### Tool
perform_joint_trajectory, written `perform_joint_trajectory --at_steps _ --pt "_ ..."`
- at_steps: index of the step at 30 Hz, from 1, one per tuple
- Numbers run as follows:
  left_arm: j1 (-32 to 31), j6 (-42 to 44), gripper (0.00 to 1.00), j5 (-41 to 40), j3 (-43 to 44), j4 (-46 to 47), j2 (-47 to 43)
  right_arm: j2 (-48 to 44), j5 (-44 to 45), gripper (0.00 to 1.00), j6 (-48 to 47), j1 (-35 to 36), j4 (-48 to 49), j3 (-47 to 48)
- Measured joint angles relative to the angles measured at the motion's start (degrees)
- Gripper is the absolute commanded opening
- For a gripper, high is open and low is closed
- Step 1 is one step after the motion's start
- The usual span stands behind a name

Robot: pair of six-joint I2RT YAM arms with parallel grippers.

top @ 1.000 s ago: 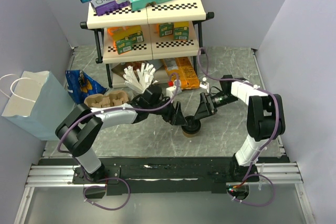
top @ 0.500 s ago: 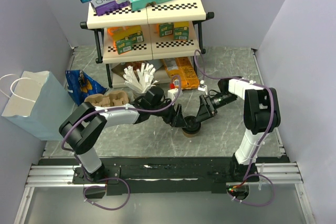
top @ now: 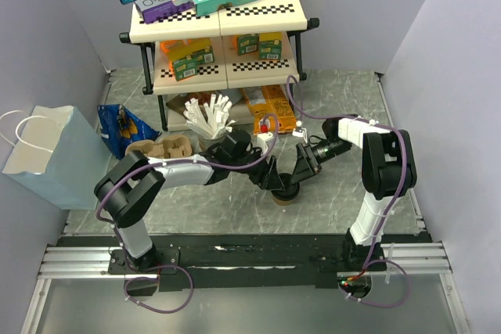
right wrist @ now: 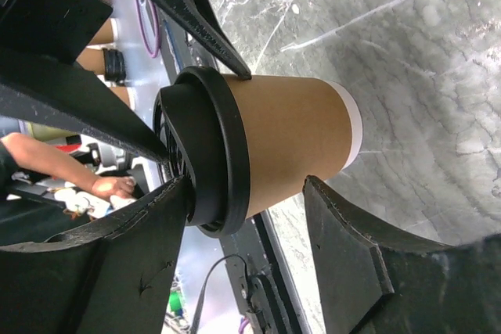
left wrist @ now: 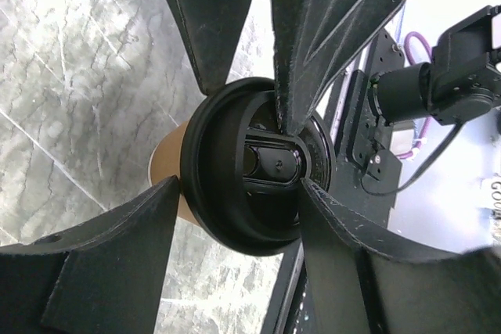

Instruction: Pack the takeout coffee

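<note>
The takeout coffee (top: 283,194), a tan paper cup with a black lid, stands upright on the marble table in front of the rack. My left gripper (top: 271,177) is open, and its fingers reach over the lid's left side. In the left wrist view the lid (left wrist: 258,163) sits between my left gripper's (left wrist: 237,185) fingers, with the right gripper's fingers (left wrist: 329,29) above it. My right gripper (top: 300,168) is open at the cup's right. In the right wrist view the cup (right wrist: 291,140) lies between the spread fingers of my right gripper (right wrist: 246,185).
A brown pulp carrier (top: 160,147) and a grey cup of white sticks (top: 207,118) stand left of the cup. A blue paper bag (top: 48,154) stands at the far left. The rack (top: 223,52) with boxes is behind, with orange packets (top: 270,105) under it.
Both grippers have closed in on the cup: both moved down a little and partly closed their fingers, over the lid. The cup has not moved.
</note>
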Motion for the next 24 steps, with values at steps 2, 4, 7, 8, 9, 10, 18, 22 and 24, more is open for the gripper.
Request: perform_joint_trajectory --at_steps 2,4,7,8,9,10,18,22,24 --pt "-0.63 0.22 0.63 -1.18 0.02 0.13 -0.02 0.22 0.15 0.65 0.33 -0.20 -0.26 0.00" --pt "-1.18 0.28 0.62 -2.29 0.15 0.20 0.00 0.39 0.50 0.64 0.96 -0.42 -0.57 0.00" --pt "-1.51 0.48 0.61 -2.95 0.24 0.42 0.66 0.52 1.01 0.64 2.16 -0.68 -0.92 0.00" --pt "-1.53 0.48 0.61 -2.93 0.24 0.63 0.83 0.52 1.14 0.64 2.47 -0.70 -0.96 0.00" --pt "-1.53 0.52 0.60 -2.84 0.22 0.90 0.98 0.52 1.25 0.63 2.80 -0.72 -0.98 0.00" --pt "-1.55 0.55 0.61 -2.80 0.17 1.29 1.14 0.55 1.42 0.63 3.04 -0.76 -1.05 0.00" --pt "-0.07 1.46 0.99 0.48 -0.22 5.18 2.12 0.57 -0.04 0.67 3.13 -0.66 -0.76 -0.17" --pt "2.12 1.77 0.99 5.46 1.53 3.96 3.67 0.57 -1.36 0.68 2.97 -0.20 0.61 -0.17" --pt "2.86 1.70 0.99 7.43 1.99 3.10 4.00 0.57 -1.62 0.69 2.97 -0.13 1.14 -0.17"
